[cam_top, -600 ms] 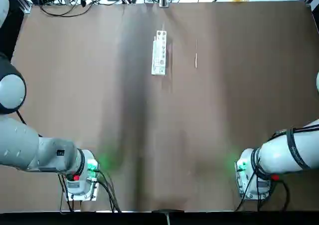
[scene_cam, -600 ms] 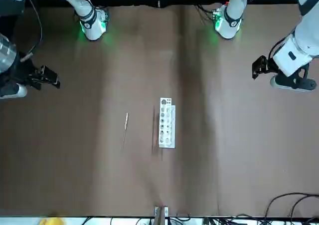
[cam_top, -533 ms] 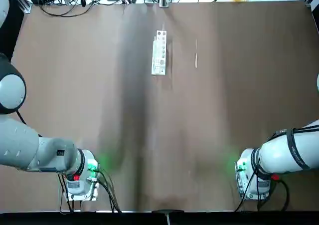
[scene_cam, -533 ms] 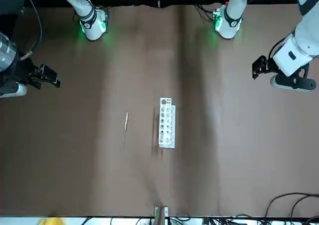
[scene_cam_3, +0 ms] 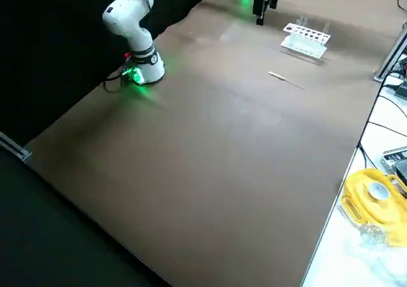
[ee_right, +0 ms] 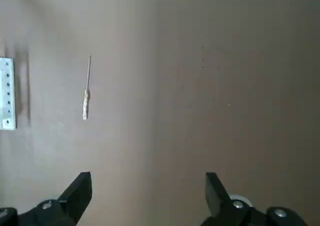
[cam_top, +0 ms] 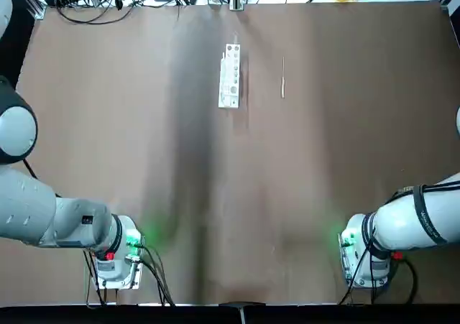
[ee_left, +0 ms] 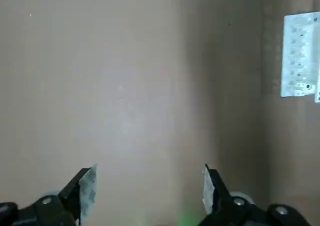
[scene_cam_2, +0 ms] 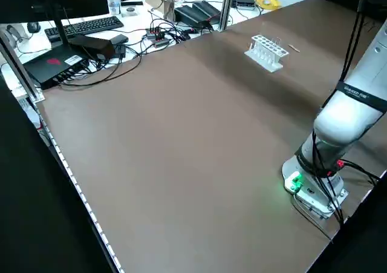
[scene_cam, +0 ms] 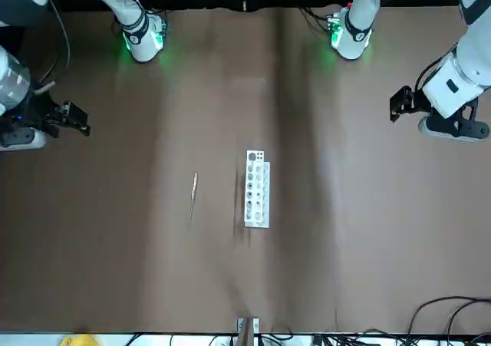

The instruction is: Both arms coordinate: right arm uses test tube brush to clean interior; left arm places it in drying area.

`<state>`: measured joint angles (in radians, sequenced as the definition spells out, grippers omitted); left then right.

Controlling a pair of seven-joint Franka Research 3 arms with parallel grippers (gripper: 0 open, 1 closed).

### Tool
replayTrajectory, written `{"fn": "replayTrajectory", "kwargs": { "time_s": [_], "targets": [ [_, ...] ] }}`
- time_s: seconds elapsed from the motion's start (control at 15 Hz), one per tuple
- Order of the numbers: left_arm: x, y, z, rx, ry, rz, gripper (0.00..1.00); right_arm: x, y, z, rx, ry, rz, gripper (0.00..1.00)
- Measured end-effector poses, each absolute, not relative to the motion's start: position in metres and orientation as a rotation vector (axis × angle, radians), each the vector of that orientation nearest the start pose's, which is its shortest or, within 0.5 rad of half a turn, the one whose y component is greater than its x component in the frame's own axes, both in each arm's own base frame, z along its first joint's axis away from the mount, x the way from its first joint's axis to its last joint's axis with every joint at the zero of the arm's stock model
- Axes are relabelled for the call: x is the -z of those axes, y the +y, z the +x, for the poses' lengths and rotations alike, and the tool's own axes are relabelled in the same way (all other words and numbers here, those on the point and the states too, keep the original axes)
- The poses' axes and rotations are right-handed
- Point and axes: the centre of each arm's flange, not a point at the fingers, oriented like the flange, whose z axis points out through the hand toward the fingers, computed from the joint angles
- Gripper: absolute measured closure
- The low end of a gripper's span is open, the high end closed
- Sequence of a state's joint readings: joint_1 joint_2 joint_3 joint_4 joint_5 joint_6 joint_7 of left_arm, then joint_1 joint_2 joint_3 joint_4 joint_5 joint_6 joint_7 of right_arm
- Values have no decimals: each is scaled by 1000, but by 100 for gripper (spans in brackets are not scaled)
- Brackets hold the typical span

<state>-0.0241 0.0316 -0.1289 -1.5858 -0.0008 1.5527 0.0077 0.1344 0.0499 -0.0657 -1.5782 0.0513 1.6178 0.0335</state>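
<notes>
Find the test tube brush [cam_top: 282, 88] lying flat on the tabletop [cam_top: 172, 166], at 1 o'clock in the top view, thick end toward 6 o'clock, thin end toward 12. Find the white rack [cam_top: 229, 77] at 12 o'clock, apart from the brush, on its 9 o'clock side. In the front view, locate the left claw [ee_left: 151, 183] at 2 o'clock, spread wide, and the right claw [ee_right: 149, 186] between 9 and 10 o'clock, spread wide
</notes>
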Motion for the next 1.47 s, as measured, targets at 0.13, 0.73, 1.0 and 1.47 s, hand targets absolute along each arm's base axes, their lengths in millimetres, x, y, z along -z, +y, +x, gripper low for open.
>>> {"fn": "replayTrajectory", "kwargs": {
  "time_s": [0.13, 0.73, 1.0, 1.47],
  "targets": [
    [-598, -84, 555, -99, 255, -3130, 0, -592, 64, 572, -22, -99, -3097, 0],
    [-593, -98, 561, -62, 300, -3131, 0, -365, 225, 645, -95, -138, -3124, 0],
    [-593, -98, 561, -59, 300, -3131, 0, -296, 254, 669, 6, -53, -3099, 0],
    [-593, -98, 561, -60, 302, -3131, 0, -198, 278, 666, -65, -19, -3085, 18]
  ]
}}
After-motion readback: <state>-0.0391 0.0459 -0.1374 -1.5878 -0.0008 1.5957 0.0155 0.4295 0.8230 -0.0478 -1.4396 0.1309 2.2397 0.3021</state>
